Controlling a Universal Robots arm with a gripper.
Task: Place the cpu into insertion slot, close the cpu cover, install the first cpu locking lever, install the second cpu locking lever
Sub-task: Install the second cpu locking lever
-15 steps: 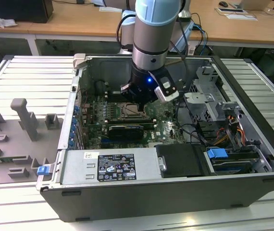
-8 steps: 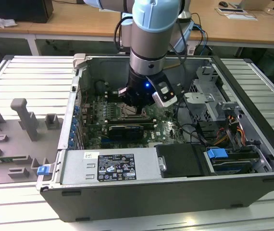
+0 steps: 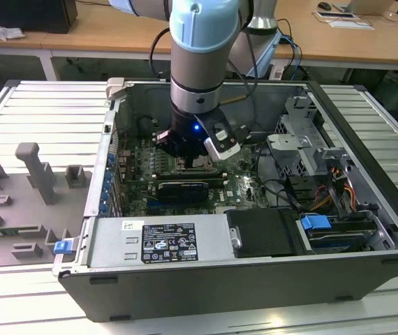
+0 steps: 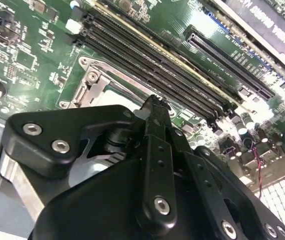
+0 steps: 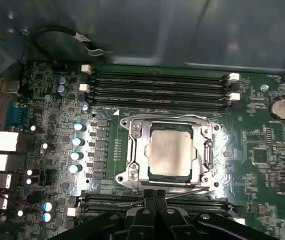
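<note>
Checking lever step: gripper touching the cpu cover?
Cannot tell. In the first wrist view the gripper tip sits at the cpu cover's edge; no view shows contact or gap plainly.

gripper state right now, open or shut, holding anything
gripper: shut, holding nothing, tips at the edge of the cpu cover, which lies closed over the cpu.

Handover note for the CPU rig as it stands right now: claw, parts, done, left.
Claw: shut, holding nothing, low over the motherboard at the socket's edge in both wrist views.
CPU: seated flat in the insertion slot.
CPU cover: lies down around the chip, closed.
Locking levers: thin wire rods run along the frame; whether either is latched cannot be told.
Done: CPU placed, cover closed.
Left: confirm both levers.
</note>
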